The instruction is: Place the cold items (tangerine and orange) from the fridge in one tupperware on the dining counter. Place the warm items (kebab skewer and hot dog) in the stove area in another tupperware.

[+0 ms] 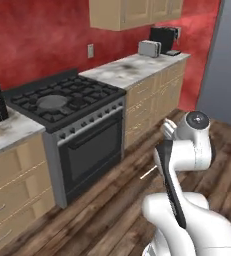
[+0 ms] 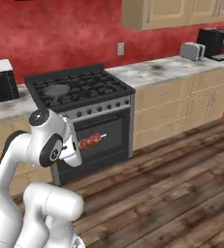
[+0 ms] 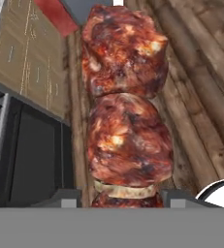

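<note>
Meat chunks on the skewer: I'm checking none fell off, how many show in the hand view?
3: top chunk, middle chunk, a sliver of a third between the fingertips; more may be hidden below.

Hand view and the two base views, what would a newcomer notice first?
The kebab skewer, big chunks of browned meat, sits between the jaws, held above the wooden floor. Behind it stands the black stove against a red wall, with a toaster further along the counter.

White robot arm holds a kebab skewer [image 2: 90, 141] level before a black stove [image 2: 79, 92]; a toaster [image 2: 192, 51] sits on the worktop [image 2: 162, 68].
</note>
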You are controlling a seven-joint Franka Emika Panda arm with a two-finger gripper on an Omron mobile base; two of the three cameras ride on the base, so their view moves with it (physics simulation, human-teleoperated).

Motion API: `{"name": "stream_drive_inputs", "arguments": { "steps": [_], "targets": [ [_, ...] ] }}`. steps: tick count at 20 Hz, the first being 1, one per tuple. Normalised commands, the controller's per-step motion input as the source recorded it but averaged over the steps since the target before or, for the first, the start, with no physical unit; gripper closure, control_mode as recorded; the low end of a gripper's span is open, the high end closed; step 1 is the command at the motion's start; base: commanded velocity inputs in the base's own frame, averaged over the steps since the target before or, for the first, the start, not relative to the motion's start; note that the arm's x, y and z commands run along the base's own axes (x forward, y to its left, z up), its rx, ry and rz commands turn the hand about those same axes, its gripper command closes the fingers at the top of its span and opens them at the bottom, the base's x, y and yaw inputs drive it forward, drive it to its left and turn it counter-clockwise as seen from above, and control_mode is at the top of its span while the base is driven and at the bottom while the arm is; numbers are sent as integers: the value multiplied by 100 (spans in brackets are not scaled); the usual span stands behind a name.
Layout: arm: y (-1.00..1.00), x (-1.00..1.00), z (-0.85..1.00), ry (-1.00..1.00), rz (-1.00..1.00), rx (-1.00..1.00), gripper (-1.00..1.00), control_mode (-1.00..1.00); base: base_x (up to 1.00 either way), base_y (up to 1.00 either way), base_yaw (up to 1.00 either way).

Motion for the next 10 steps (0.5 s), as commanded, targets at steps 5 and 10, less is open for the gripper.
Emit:
{"name": "stream_drive_inputs", "arguments": {
  "steps": [5,10],
  "targets": [
    [0,0,0,0,0,0,100,100,-100,12,-56],
    [0,0,0,0,0,0,100,100,-100,2,-54]
  ]
}}
